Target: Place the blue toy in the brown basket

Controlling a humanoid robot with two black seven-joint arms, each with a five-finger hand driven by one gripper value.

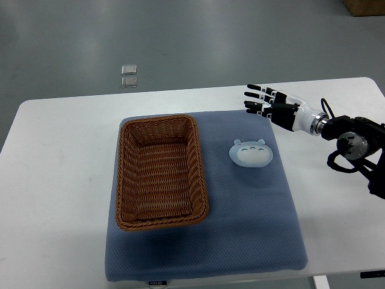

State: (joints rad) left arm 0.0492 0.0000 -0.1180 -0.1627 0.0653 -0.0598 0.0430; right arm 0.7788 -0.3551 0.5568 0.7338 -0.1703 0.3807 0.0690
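A pale blue plush toy with small ears lies on the blue mat, just right of the brown wicker basket. The basket sits on the mat's left half and holds nothing. My right hand hovers over the mat's far right corner, above and slightly right of the toy, with its fingers stretched out toward the left and nothing in them. Its arm reaches in from the right edge. No left arm shows.
The mat lies on a white table. Two small clear squares sit on the grey floor beyond the table's far edge. A brown box corner shows at the top right.
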